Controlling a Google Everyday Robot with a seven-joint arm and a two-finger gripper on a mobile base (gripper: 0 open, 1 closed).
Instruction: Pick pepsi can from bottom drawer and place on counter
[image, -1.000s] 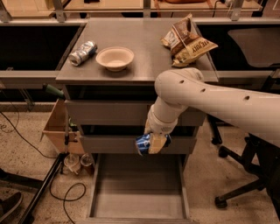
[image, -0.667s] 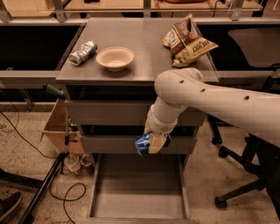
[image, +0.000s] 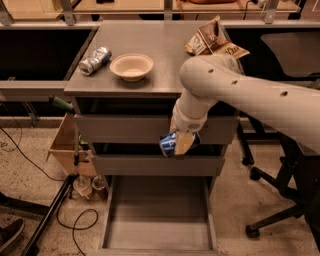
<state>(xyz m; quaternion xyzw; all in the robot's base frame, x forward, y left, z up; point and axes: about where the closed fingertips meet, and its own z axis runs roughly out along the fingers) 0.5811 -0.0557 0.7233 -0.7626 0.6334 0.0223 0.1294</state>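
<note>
Pepsi can (image: 167, 145) sits pinched, apparently sideways, in the gripper (image: 176, 143) above the bottom drawer (image: 157, 222).

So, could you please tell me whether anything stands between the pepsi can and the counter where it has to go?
Nothing visible does. The claw holds the pepsi can before the drawer fronts, below the counter. A silver can and a bowl sit on its left, chip bags at back right; the front middle is bare.
</note>
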